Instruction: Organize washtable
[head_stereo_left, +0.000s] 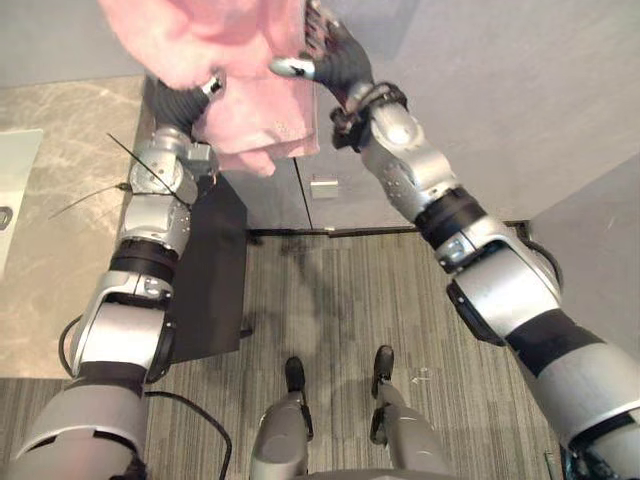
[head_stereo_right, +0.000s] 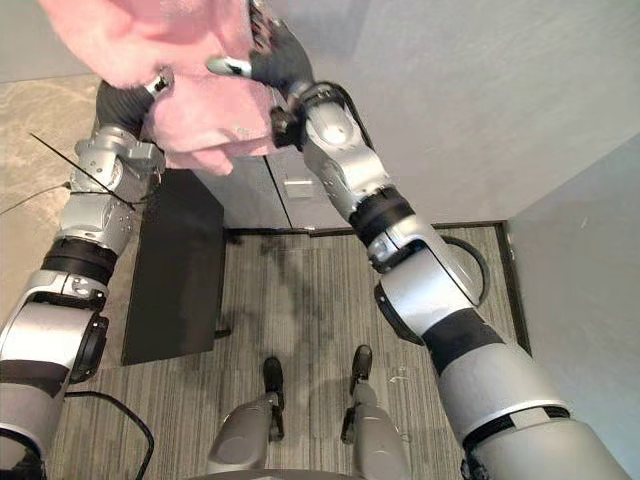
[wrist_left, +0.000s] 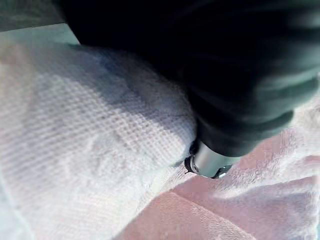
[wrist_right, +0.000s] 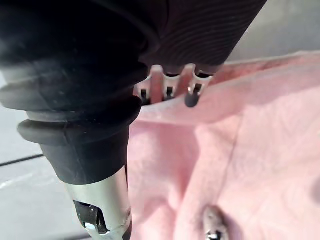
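Note:
I hold a pink towel (head_stereo_left: 255, 110) up close in front of the head camera, bunched at the top and hanging in folds. My left hand (head_stereo_left: 190, 95) is under its left part, with the thumb (wrist_left: 207, 162) pressed into the cloth and the rest of the fingers buried in it. My right hand (head_stereo_left: 335, 55) is open at the towel's right edge: its fingers (wrist_right: 170, 87) curl over the hem and its thumb (head_stereo_left: 290, 68) is in front. The towel hides whatever lies behind it.
A marble counter (head_stereo_left: 60, 200) runs along the left, with a pale basin edge (head_stereo_left: 12, 180). A black panel (head_stereo_left: 210, 270) stands beside it. Grey cabinet doors (head_stereo_left: 323, 187) and a grey wall (head_stereo_left: 520, 100) lie ahead, above striped carpet (head_stereo_left: 340, 300).

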